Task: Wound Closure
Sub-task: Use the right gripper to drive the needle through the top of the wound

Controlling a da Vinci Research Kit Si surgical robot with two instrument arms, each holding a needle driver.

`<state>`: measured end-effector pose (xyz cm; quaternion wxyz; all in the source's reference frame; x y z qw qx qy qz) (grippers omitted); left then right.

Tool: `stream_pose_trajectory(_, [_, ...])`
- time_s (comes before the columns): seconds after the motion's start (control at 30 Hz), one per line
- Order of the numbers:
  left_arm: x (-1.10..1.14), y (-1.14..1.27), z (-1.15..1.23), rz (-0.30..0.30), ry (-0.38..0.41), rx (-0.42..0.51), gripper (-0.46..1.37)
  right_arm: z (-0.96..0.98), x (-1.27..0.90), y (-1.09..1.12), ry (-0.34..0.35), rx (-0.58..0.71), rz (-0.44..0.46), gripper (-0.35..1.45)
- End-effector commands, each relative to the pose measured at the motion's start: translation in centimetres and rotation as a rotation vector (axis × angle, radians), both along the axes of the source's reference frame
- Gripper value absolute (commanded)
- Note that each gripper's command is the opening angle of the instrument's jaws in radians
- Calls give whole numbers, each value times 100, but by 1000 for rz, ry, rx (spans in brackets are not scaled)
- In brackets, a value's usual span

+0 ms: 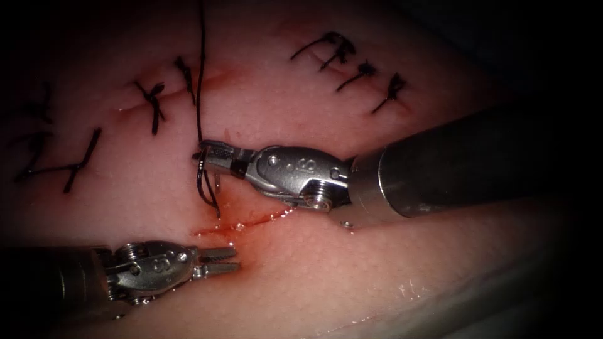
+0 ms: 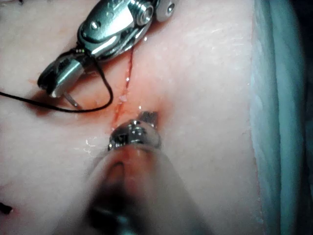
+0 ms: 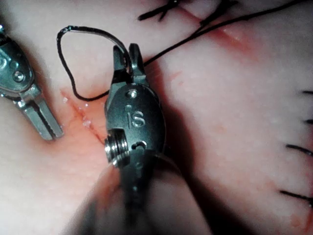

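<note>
1. Endoscope view: my right gripper (image 1: 207,152) comes in from the right and sits above the open cut (image 1: 242,225), its jaws closed on the thread (image 1: 200,75). The thread runs straight up from the jaws to the top edge and hangs below them in a small loop that reaches the cut's left end. A short, thin metal piece shows just under the jaws; I take it for the needle (image 1: 217,182), though I cannot tell how much of it sits in the tissue (image 1: 389,263). My left gripper (image 1: 227,260) lies low on the left, just below the cut, its jaws slightly parted and holding nothing. Finished stitches (image 1: 154,100) sit well above, and the open cut lies between the two tools.

2. Left wrist view: my left gripper (image 2: 148,116) hovers at the cut's (image 2: 128,78) near end, red fluid (image 2: 142,105) around it. The right gripper (image 2: 61,81) is beyond, the thread (image 2: 93,108) curving beside it. The tissue's edge (image 2: 254,122) runs alongside, pale cloth (image 2: 281,112) past it.

3. Right wrist view: my right gripper (image 3: 127,58) is pinched on the thread (image 3: 68,63), which loops beside it. The left gripper (image 3: 41,117) is parted and empty, just beside the cut (image 3: 80,117).
</note>
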<state>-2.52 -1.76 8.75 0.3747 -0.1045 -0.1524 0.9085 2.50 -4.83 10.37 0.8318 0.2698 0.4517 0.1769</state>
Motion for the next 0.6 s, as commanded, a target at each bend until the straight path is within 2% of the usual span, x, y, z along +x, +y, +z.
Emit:
stream_pose_trajectory(0.03, [-12, -13, 28, 11, -22, 71, -35, 1, 5, 0, 3, 2, 3, -35])
stream_pose_trajectory(0.2, [-17, -49, 37, 68, -38, 213, -35, 2, 12, 9, 8, 8, 9, -35])
stream_pose_trajectory(0.33, [-23, -58, 27, 89, -58, 232, -35, 3, 15, 20, 13, 24, 16, -35])
stream_pose_trajectory(0.47, [-31, -64, 21, 108, -69, 242, -13, 3, 16, 34, 15, 92, 39, -35])
stream_pose_trajectory(0.6, [-34, -63, 21, 117, -65, 228, -9, 2, 18, 45, 8, 169, 53, -35])
